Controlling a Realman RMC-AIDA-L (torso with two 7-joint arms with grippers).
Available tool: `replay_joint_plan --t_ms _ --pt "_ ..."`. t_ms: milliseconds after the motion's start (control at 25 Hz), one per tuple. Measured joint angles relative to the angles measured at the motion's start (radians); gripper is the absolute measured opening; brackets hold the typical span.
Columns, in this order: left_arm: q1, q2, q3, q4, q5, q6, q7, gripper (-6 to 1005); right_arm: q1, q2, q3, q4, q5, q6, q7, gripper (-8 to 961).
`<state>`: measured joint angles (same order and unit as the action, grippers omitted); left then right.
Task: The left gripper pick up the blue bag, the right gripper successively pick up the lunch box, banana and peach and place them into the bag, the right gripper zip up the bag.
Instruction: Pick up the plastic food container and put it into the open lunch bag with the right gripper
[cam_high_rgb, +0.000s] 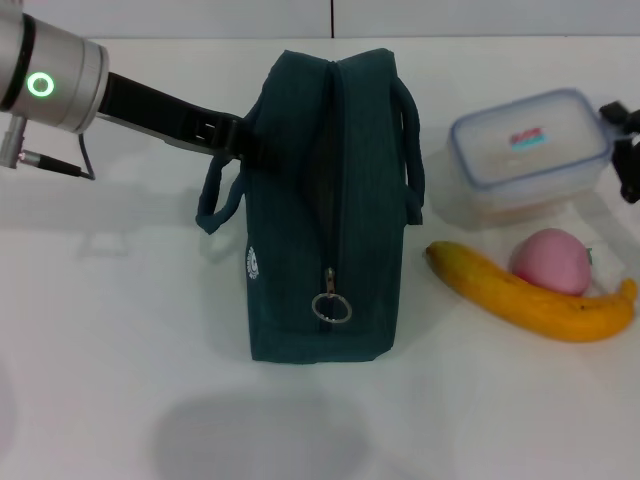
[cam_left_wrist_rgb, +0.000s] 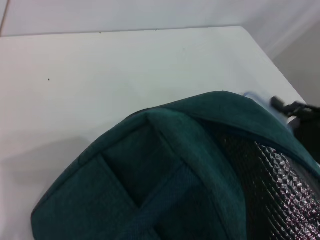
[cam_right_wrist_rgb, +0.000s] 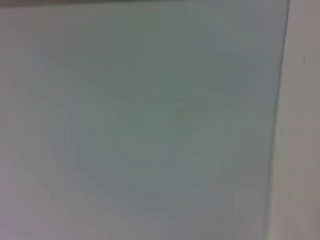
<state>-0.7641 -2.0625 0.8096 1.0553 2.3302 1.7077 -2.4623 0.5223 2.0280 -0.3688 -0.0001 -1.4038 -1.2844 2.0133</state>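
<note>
Blue bag (cam_high_rgb: 300, 210) upright mid-table, zipper ring pull (cam_high_rgb: 331, 308) at near end; silver lining (cam_left_wrist_rgb: 280, 190) visible through the top opening in left wrist view. Left gripper (cam_high_rgb: 232, 135) at bag's far-left side, by the left loop handle (cam_high_rgb: 215, 205); open or clamped: cannot tell. Right gripper (cam_high_rgb: 622, 140) at right edge, clamped on lunch box (cam_high_rgb: 530, 150). Banana (cam_high_rgb: 530, 295) right of bag, peach (cam_high_rgb: 551, 261) touching its far side. Right wrist view: featureless pale surface only.
</note>
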Motion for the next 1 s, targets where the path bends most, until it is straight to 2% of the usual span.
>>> replay_joint_plan --t_ms 320,480,760,1000 --pt "-0.005 -0.001 0.0 0.0 0.0 -0.008 0.0 54 0.003 0.001 0.008 0.048 0.153 -0.2 0.091 89" --pt "-0.01 -0.001 0.0 0.0 0.0 -0.015 -0.001 54 0.03 0.0 0.009 0.05 0.202 -0.313 0.101 90" --pt "-0.029 -0.003 0.0 0.0 0.0 -0.016 -0.005 54 0.136 0.0 0.009 0.034 0.214 -0.357 0.091 90" --pt "-0.054 -0.017 0.001 0.0 0.0 -0.016 -0.015 54 0.245 0.0 -0.006 0.022 0.196 -0.342 0.038 91"
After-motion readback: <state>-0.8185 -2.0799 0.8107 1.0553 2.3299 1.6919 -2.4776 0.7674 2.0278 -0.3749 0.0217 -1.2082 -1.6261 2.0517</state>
